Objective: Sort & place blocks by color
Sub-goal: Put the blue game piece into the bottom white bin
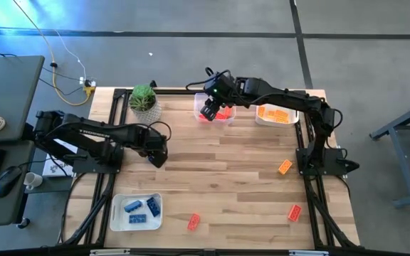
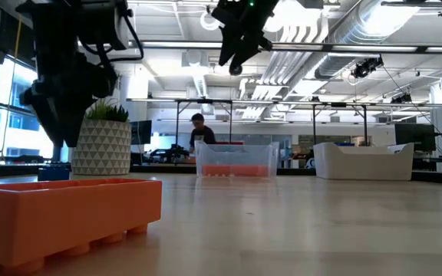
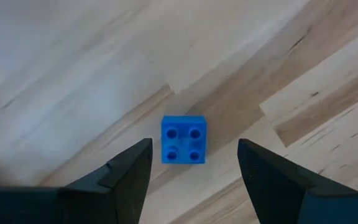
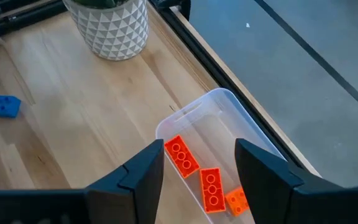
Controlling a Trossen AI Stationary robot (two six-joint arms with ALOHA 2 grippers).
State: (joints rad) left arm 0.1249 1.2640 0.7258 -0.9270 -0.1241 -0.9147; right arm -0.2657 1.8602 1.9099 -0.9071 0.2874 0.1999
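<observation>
Wood table (image 3: 73,74), square blue block (image 3: 183,139), seemingly studs-up

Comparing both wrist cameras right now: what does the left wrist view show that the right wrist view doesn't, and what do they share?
Only the left wrist view: the open left gripper hanging directly over the small blue four-stud plastic brick, nothing between its fingers.

Only the right wrist view: the open right gripper above the clear plastic bin holding red bricks, plus the white geometric plant pot.

Both: the same blue brick lying on the light wooden table.
</observation>
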